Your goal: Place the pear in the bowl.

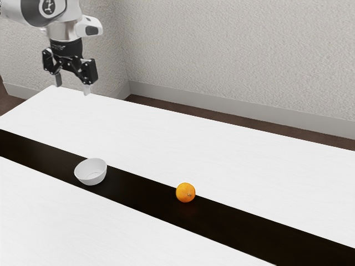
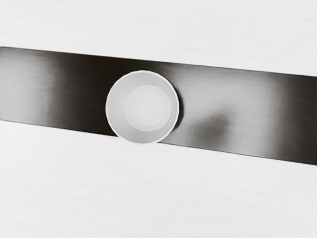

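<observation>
Sitting on the dark band (image 1: 244, 224) that crosses the white table (image 1: 238, 160), a round orange fruit (image 1: 186, 192) lies in the open, outside the bowl (image 1: 91, 172) and well apart from it, toward the exterior view's right. Its skin is bright, and a small stem mark faces the camera low on one side. The bowl, white and upright, stands on the same band toward the exterior view's left; the wrist view looks down into it, showing its bare inside and round base, with part of its rim reaching over one edge of the band. Pale, soft reflections spread over the band on both sides of the bowl, and a dark, blurred patch lies on its surface near the rim. Above the table, toward the exterior view's upper left, the black gripper (image 1: 72, 85) hangs well clear of the surface, pointing down, its two jaws standing wide apart. The white arm (image 1: 65, 29) carrying it comes in from the exterior view's upper left corner. Beyond the table's far edge runs a strip of dark brown floor (image 1: 222, 118), then a grey skirting board (image 1: 222, 105) along the foot of the rough, pale wall (image 1: 238, 50), which meets another wall at a corner near the arm.
</observation>
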{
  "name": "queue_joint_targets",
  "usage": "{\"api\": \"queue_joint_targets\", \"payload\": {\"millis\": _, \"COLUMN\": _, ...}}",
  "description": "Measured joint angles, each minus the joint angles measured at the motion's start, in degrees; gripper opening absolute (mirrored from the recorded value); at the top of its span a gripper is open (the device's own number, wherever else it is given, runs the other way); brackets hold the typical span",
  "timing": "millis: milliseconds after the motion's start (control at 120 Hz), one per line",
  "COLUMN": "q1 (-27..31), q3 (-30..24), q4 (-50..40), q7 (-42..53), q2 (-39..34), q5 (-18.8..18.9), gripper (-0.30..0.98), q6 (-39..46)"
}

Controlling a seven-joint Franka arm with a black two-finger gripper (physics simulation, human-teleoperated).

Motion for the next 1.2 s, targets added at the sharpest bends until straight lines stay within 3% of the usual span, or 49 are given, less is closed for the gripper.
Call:
{"api": "queue_joint_targets", "payload": {"millis": 358, "q1": -3.07, "q3": -4.29, "q4": -1.58, "q7": -2.46, "q2": 1.75, "q5": 0.03, "gripper": 0.69, "q6": 3.90}}
{"api": "queue_joint_targets", "payload": {"millis": 517, "q1": -4.99, "q3": -4.48, "q4": -3.08, "q7": -16.08, "q2": 6.79, "q5": -7.57, "gripper": 0.69, "q6": 9.04}}
{"api": "queue_joint_targets", "payload": {"millis": 625, "q1": -3.25, "q3": -4.48, "q4": -3.12, "q7": -27.86, "q2": 11.34, "q5": -12.24, "gripper": 0.69, "q6": 12.35}}
{"api": "queue_joint_targets", "payload": {"millis": 917, "q1": -4.84, "q3": -4.48, "q4": -2.64, "q7": -50.51, "q2": 23.53, "q5": -19.27, "gripper": 0.69, "q6": 18.68}}
{"api": "queue_joint_targets", "payload": {"millis": 1200, "q1": -7.47, "q3": -4.48, "q4": -3.11, "q7": -64.13, "q2": 28.04, "q5": -23.68, "gripper": 0.69, "q6": 22.99}}
